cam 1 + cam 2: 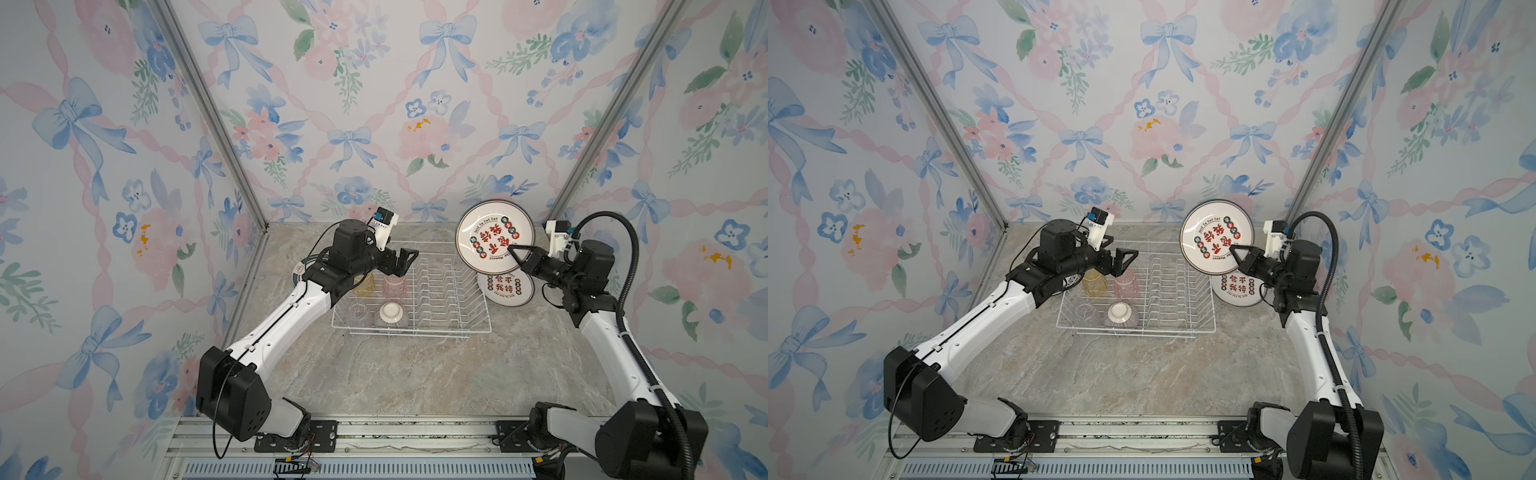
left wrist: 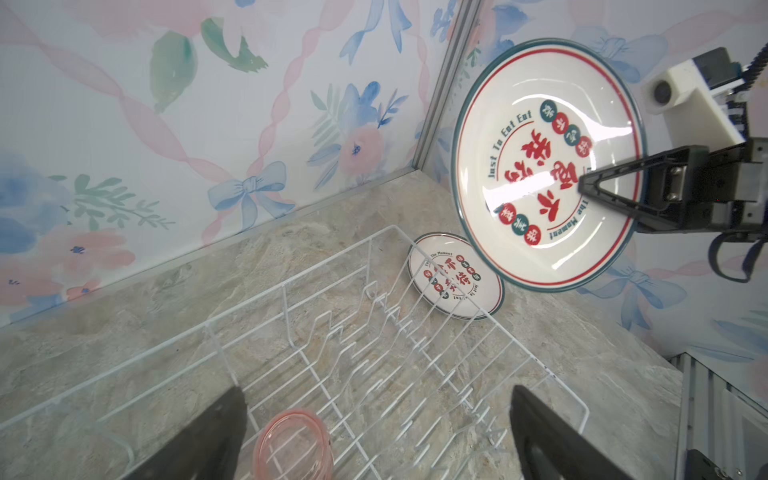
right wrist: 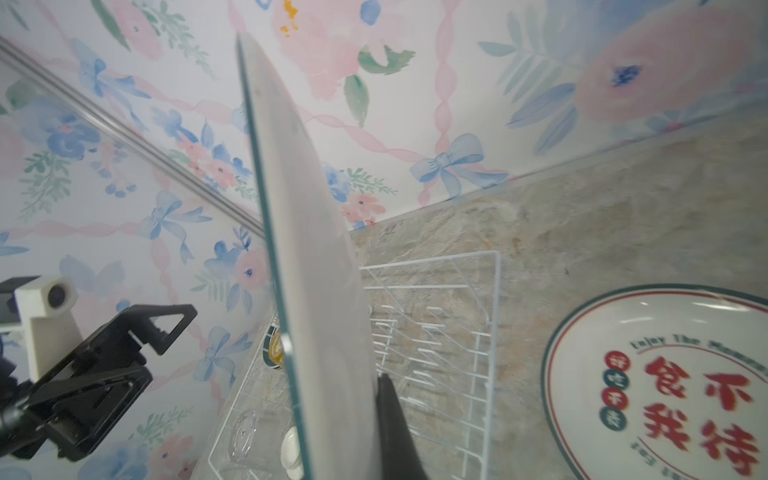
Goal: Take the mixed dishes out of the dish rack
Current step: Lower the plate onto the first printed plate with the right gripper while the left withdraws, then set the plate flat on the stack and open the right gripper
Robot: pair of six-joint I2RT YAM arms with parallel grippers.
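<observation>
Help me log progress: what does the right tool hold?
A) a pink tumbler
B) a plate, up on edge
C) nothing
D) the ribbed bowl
B: the right tool is clamped on the rim of a plate, which it holds on edge in the air.

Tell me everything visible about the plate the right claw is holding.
The plate is round, glossy white and ceramic-looking, with a dark green rim, a thin red ring, red characters, red and green dots and "Just To Eat Eat" lettering. It is held in the air, tipped steeply on edge, printed face toward the left arm. The right claw is shut on its rim, one finger on each face; nothing else touches it.
</observation>
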